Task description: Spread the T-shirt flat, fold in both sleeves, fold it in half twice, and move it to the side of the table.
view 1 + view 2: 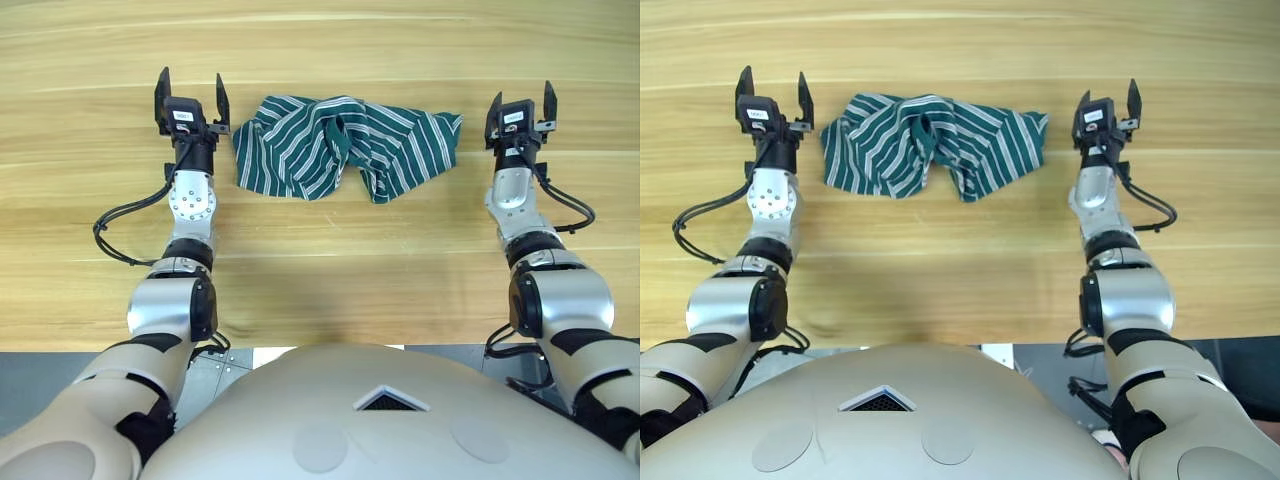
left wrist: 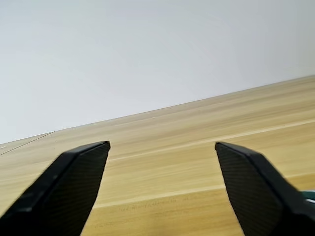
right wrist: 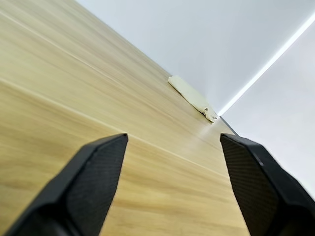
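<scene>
A green T-shirt with white stripes (image 1: 340, 145) lies crumpled in a heap on the wooden table (image 1: 320, 260), between my two arms. My left gripper (image 1: 191, 92) stands open just beside the shirt's left edge, with nothing between its fingers (image 2: 74, 187). My right gripper (image 1: 522, 102) is open too, a short way off the shirt's right corner, its fingers (image 3: 93, 182) over bare wood. Neither gripper touches the cloth. A sliver of the green shirt (image 2: 310, 195) peeks in at the edge of the left wrist view.
A pale flat object (image 3: 193, 98) lies far off at the table's end near the wall. The table's near edge (image 1: 320, 347) runs just in front of my torso. Bare wood lies beyond and in front of the shirt.
</scene>
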Controlling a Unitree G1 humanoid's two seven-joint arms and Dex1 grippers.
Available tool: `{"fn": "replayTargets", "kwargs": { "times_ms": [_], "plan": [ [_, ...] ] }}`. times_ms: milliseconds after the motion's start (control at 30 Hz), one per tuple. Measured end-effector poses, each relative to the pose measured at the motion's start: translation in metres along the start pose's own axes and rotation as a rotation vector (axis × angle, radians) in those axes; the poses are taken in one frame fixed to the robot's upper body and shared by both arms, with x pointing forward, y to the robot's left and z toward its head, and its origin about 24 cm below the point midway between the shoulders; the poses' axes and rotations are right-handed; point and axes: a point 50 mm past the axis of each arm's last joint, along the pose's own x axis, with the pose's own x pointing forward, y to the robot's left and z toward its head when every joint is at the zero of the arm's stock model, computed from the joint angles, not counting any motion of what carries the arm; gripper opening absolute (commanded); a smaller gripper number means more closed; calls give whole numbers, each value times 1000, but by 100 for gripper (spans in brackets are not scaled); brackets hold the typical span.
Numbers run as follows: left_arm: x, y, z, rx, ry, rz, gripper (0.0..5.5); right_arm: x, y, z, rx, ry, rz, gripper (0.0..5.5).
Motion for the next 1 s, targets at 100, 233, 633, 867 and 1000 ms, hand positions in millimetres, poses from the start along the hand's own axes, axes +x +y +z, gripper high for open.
{"fn": "replayTargets", "kwargs": {
  "times_ms": [100,233,633,867,1000],
  "plan": [
    [0,-1,0,-36,0,-6,397,0,1,0,-6,-3,2,350],
    [0,-2,2,-26,-19,2,397,0,2,2,7,-14,3,350],
    [-34,3,33,-71,-285,-143,397,-26,-5,22,26,-333,49,350],
    [-96,-33,72,288,-361,-711,397,-70,-49,46,-241,-576,279,350],
    [-101,-45,74,531,-312,-851,397,-95,-28,56,-323,-624,533,350]
  ]
}}
